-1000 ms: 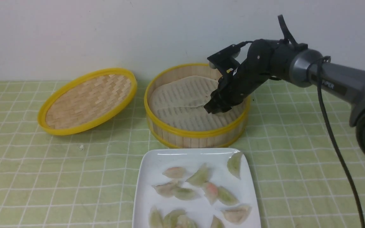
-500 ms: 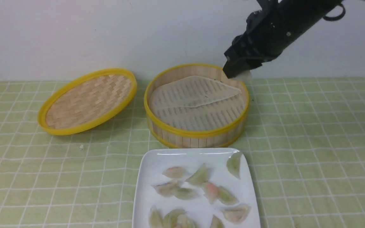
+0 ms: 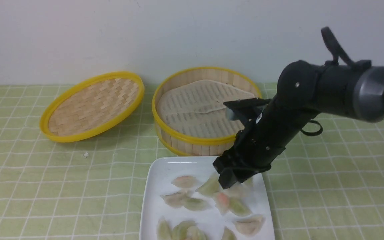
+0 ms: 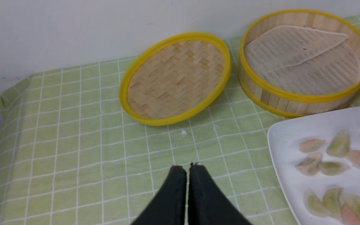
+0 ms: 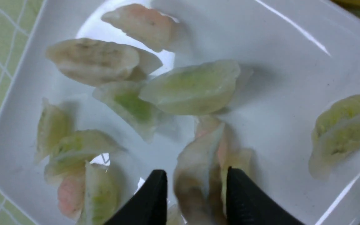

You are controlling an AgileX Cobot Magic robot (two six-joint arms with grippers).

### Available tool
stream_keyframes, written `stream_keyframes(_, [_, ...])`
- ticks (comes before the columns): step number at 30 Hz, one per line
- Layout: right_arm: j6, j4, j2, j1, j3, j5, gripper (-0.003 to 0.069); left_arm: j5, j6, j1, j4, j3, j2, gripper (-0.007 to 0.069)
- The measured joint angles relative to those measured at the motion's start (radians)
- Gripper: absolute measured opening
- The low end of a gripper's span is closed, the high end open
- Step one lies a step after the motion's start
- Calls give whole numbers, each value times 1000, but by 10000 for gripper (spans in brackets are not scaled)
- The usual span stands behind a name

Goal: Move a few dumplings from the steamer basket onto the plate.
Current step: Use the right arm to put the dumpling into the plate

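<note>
The steamer basket (image 3: 208,141) stands at the back centre and shows only its pale liner sheet (image 3: 198,103). In front of it lies the white plate (image 3: 164,170) with several dumplings (image 3: 184,181) scattered on it. My right gripper (image 3: 232,182) hangs just over the plate's far right part, jaws open. A blurred pinkish dumpling (image 5: 198,168) sits loose between the fingers with a gap on each side of it, over the other dumplings. My left gripper (image 4: 187,167) is shut and holds nothing, above the cloth left of the plate (image 4: 289,131).
The shallow woven lid (image 3: 92,105) leans on the green checked cloth to the left of the basket. A small white crumb (image 3: 85,155) lies on the cloth in front of the lid. A pale wall runs close behind the basket.
My right gripper rose out of the basket with a dumpling, swung up high, then came down over the plate. Its jaws have spread apart from the dumpling.
</note>
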State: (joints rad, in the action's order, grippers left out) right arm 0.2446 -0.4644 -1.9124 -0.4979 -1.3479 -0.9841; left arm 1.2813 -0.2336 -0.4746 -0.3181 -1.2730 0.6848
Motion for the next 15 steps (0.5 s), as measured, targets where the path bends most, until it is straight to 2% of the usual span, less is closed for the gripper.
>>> stream_keyframes(2, [-27, 14, -2, 0, -11, 13, 445, 0, 0, 0, 7, 0, 0, -6])
stream_keyframes(4, [-50, 33, 2, 0, -44, -8, 527, 0, 0, 0, 11, 0, 0, -6])
stream_keyframes(6, [-80, 61, 15, 0, -105, -87, 582, 0, 0, 0, 13, 0, 0, -6])
stream_keyframes(7, [-80, 61, 15, 0, -105, -87, 582, 0, 0, 0, 13, 0, 0, -6])
stream_keyframes(8, [-108, 95, 36, 0, -176, -176, 588, 0, 0, 0, 15, 0, 0, -6])
stream_keyframes(10, [-136, 125, 67, 0, -237, -217, 556, 0, 0, 0, 15, 0, 0, -6])
stream_keyframes(13, [-194, 193, 193, 0, -300, -235, 392, 0, 0, 0, 18, 0, 0, -6])
stream_keyframes(14, [-194, 196, 204, 0, -301, -235, 379, 0, 0, 0, 18, 0, 0, -6])
stream_keyframes(15, [-202, 209, 261, 0, -306, -241, 309, 0, 0, 0, 18, 0, 0, -6])
